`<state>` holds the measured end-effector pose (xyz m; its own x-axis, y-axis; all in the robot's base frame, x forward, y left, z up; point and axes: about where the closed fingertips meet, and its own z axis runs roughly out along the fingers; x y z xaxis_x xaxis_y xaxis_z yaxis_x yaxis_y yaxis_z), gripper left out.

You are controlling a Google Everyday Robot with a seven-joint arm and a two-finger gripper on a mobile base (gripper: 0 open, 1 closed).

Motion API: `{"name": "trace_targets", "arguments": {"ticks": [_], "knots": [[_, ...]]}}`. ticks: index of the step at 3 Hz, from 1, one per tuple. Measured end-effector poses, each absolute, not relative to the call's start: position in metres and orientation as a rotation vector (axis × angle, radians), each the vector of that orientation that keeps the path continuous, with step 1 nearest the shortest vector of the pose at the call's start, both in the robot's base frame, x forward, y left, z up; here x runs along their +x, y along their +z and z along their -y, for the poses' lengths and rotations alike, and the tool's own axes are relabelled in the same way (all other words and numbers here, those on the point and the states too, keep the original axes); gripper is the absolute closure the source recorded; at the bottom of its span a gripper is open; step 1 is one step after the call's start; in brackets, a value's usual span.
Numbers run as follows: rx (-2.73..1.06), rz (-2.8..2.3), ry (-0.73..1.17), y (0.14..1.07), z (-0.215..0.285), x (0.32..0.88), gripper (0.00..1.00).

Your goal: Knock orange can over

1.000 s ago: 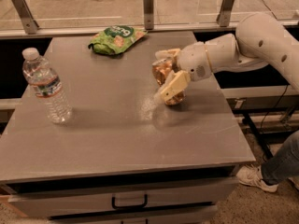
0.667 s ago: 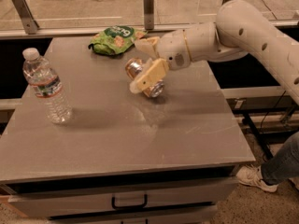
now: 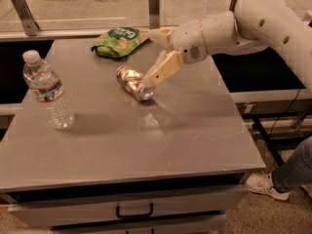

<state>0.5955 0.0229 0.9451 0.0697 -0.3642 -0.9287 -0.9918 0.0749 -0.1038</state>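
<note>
Camera view, the only one: can (image 3: 132,81) lies on its side on the table (image 3: 165,140), a little toward 12 o'clock from the table's middle. Its long axis runs from 10 to 4 o'clock, and the end nearer the camera shines. Gripper (image 3: 150,57) hangs just at 1 o'clock of the can with its fingers apart. The upper one points left, well above the can. The lower finger (image 3: 163,68) slants down to 7 o'clock, and its tip touches or nearly touches the can's near end; I cannot tell which. Nothing is held between them. Arm (image 3: 253,18) comes in from 2 o'clock, over the table's right edge.

Bottle (image 3: 48,94) stands upright at 9 o'clock, well apart from the can. Bag (image 3: 119,40) lies at the far edge, near 12 o'clock, beyond the can and not touching it. A person's leg (image 3: 292,172) shows off the table at 4 o'clock.

Judging by how it lies, the can is already down, so the task looks done or all but done.

As for handling, the can is thin aluminium: probably light, smooth and slippery, and easily dented by a hard squeeze. On its side it will roll at a slight nudge across its axis, toward 7 or 1 o'clock. To hold it, close across the round body near the middle, not on the ends. For knocking over, a sideways push high on the wall is enough
</note>
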Motion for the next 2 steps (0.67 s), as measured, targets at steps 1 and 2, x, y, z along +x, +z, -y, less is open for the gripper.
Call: {"name": "trace_targets", "arguments": {"ticks": [1, 2], "knots": [[-1.466, -1.425, 0.692, 0.964, 0.036, 0.619, 0.0], [-1.508, -1.41, 0.334, 1.003, 0.113, 0.633, 0.0]]}}
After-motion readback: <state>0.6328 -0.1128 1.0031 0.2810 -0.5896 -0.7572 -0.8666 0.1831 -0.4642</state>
